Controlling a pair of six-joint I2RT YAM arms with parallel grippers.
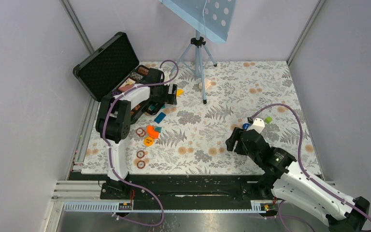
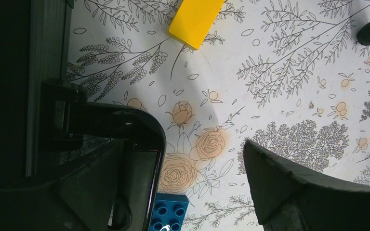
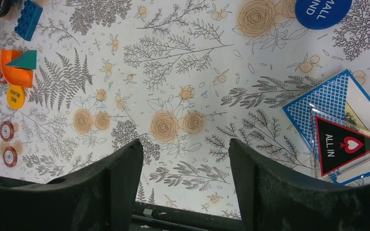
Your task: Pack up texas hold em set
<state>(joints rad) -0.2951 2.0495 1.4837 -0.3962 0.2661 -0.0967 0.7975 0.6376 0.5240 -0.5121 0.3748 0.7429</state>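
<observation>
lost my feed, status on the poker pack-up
Left claw, right claw open, empty. Case open far left, loose chips outside it. Orange piece, blue block beside them.

The briefcase [image 1: 107, 65] is showing black dimpled foam lining inside a smooth dark rim. The yellow block [image 2: 196, 20] is looking like smooth plastic, the clear ALL IN triangle [image 3: 344, 144] is glinting glossily, and the flower-printed table cover [image 3: 173, 72] is lying matt.

From high on the arms' side, the top camera overlooks the orange piece [image 1: 151, 130]. The low right wrist camera shares it from its right; the left one looks down just beyond it.
</observation>
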